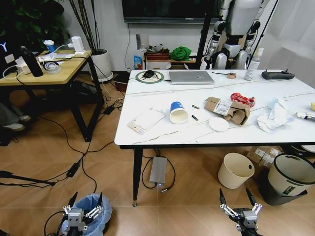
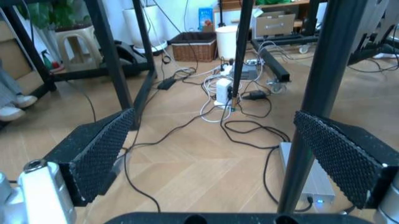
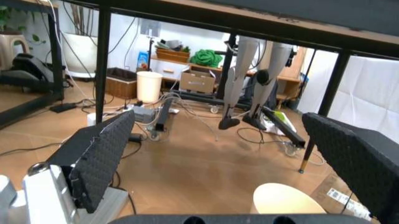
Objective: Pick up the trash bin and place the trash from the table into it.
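Note:
The trash bin (image 1: 96, 216), lined with a crinkly light-blue bag, stands on the floor at the lower left, left of the table's front leg. My left gripper (image 1: 87, 196) hovers open just over its rim; in the left wrist view this gripper (image 2: 212, 121) has nothing between its pads. My right gripper (image 1: 235, 192) is open and just below tabletop height, in front of the table (image 1: 162, 135). On the table lie a blue-white paper cup (image 1: 177, 112), a pink-white packet (image 1: 146, 120), a torn cardboard box (image 1: 227, 110), a red wrapper (image 1: 242, 99), a white lid (image 1: 218, 124) and crumpled tissues (image 1: 273, 117).
A cream bucket (image 1: 236, 169) and a grey-and-black bin (image 1: 288, 177) stand under the table's right side. The black table leg (image 1: 137, 174), a power brick (image 1: 158, 169) and cables crowd the floor. A laptop (image 1: 191, 77) and controller (image 1: 277, 74) sit at the table's back. A wooden desk (image 1: 44, 69) stands left.

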Robot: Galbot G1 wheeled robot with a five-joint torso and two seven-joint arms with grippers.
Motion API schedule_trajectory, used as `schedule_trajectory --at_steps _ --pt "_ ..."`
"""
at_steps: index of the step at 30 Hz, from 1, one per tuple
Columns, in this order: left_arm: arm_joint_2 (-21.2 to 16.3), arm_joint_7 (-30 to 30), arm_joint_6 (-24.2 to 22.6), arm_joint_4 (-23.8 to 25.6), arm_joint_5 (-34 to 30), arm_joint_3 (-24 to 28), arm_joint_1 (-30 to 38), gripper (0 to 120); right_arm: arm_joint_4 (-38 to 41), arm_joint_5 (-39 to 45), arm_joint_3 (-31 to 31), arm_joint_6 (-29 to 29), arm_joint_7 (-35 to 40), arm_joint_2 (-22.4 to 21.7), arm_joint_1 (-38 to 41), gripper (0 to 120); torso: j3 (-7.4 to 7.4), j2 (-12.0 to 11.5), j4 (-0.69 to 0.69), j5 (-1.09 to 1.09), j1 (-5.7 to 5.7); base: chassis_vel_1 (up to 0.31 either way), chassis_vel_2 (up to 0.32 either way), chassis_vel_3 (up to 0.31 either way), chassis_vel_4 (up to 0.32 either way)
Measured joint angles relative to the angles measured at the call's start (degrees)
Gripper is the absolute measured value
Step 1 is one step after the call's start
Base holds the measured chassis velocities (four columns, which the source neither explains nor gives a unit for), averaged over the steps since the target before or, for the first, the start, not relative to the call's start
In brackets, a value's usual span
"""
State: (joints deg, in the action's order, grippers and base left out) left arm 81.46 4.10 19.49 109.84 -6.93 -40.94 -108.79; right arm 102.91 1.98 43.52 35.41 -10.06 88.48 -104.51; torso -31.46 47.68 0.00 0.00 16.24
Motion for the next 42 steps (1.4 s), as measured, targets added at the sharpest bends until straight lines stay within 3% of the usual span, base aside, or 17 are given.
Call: schedule_trajectory --at_steps 42 --pt "-0.5 -0.1 0.0 -1.0 -1.7 -0.5 -0.2 100 -0.5 -1.1 0.1 0.2 -0.1 1.7 0.9 100 6.12 -10.4 0.00 -0.01 -4.29 0.000 0.000 0.000 0.000"
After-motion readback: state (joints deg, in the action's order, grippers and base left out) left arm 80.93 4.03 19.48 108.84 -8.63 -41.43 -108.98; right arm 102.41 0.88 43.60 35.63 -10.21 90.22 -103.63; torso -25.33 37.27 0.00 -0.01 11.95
